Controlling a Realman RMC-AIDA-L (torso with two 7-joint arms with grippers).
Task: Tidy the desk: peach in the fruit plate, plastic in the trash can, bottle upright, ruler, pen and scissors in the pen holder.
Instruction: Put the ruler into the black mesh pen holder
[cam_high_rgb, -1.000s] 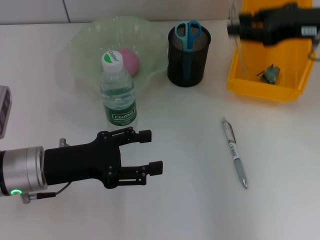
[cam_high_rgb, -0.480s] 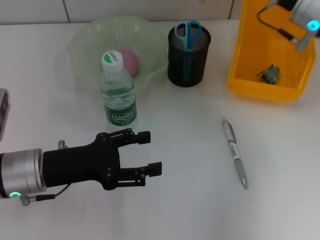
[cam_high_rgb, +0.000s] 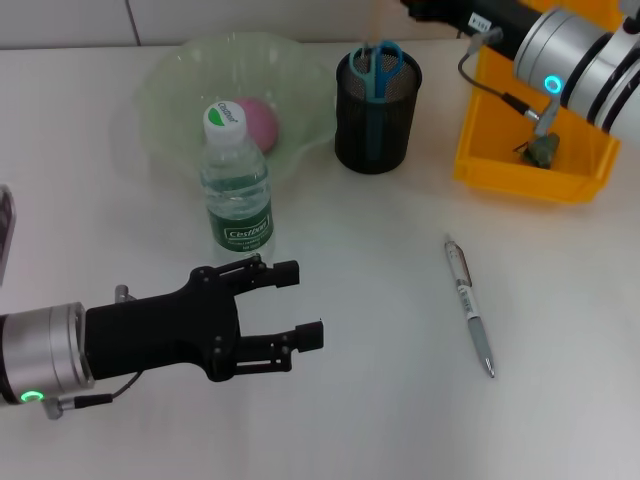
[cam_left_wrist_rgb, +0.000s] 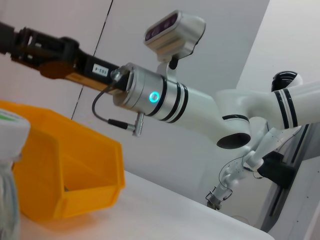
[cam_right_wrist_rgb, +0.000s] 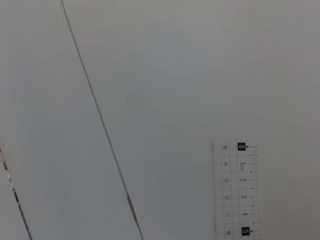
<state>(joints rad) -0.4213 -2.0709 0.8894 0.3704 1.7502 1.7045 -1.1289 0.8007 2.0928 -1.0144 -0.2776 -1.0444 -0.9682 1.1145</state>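
- The peach is sitting in the fruit plate at 11 o'clock; the bottle is standing upright just in front of it.
- The scissors are standing in the pen holder at 12 o'clock, and the plastic is lying in the yellow trash can at 2 o'clock.
- The pen is lying on the tabletop at 4 o'clock, not yet stowed.
- The ruler is showing only in the right wrist view, apparently being carried.
- The left end effector is hovering spread wide and empty at 7 o'clock; the right arm is reaching at 1 o'clock, fingers unseen, so I cannot tell their spread.

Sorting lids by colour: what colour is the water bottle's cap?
White with a green patch; the bottle cap shows best in the head view.
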